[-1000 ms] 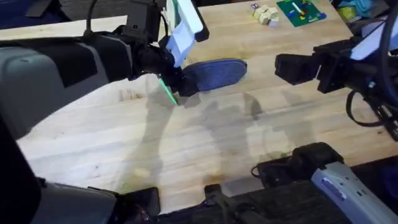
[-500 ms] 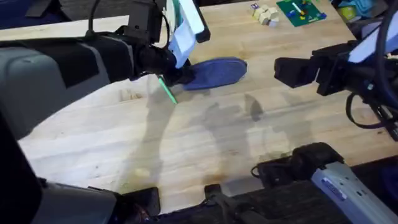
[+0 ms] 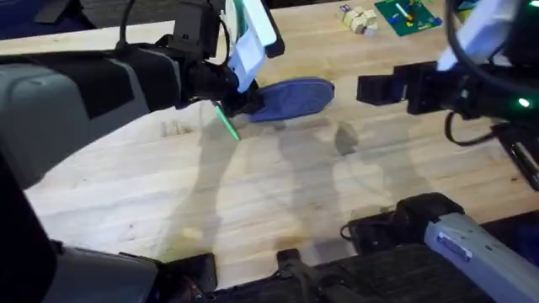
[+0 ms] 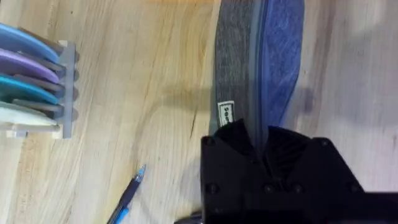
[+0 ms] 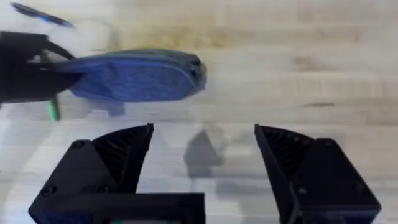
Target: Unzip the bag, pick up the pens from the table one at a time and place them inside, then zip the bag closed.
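Green pen (image 3: 226,123) lies on the wooden table (image 3: 278,202), just near the left gripper (image 3: 244,103). It has not moved in the last second. The left gripper has not moved either. It is pinched tight on the left end of the blue-grey bag (image 3: 295,96), right by the zip, as the left wrist view shows. The dark blue pen (image 4: 127,199) lies on the table beside that end, on the far side of the bag. The zip looks closed all the way along.

Over on the right, one thing is different. The right gripper (image 3: 365,88) has slid left, so it is now closer to the bag's right end, but not touching it. Its fingers are spread wide apart and hold nothing.

I think the left gripper is holding the bag steady so the right one can come in for the zip pull. The unzipping is not done, and both pens are outside the bag.
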Tool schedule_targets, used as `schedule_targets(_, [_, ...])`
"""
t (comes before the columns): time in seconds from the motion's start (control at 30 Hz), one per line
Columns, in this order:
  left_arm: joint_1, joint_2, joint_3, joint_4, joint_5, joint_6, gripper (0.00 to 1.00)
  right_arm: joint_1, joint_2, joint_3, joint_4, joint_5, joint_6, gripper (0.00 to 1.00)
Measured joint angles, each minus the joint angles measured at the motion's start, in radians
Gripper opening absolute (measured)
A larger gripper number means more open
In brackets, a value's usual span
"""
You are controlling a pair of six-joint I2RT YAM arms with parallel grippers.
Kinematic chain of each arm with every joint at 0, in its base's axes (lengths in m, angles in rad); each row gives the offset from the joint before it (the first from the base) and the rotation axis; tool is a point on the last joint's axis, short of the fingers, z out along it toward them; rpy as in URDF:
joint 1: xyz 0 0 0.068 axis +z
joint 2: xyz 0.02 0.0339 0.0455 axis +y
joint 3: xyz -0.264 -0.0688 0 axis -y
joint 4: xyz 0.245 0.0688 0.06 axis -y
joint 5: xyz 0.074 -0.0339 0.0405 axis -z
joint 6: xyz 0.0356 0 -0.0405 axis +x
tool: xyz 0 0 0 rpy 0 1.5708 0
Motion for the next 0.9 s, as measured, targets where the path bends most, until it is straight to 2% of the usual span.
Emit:
schedule_targets(0.2, [0.0,0.0,0.0,0.0,0.0,0.0,0.043,-0.087,0.166,0.033,0.009,-0.097,0.022,0.996])
schedule_targets(0.53, [0.0,0.0,0.0,0.0,0.001,0.0,0.045,-0.272,0.427,0.055,0.168,-0.466,0.024,0.996])
schedule_targets(0.67, [0.0,0.0,0.0,0.0,0.001,0.0,0.045,-0.298,0.506,0.055,0.227,-0.552,0.026,0.996])
schedule_targets(0.9, [0.0,0.0,0.0,0.0,0.001,0.0,0.044,-0.299,0.647,0.055,0.282,-0.606,0.027,0.996])
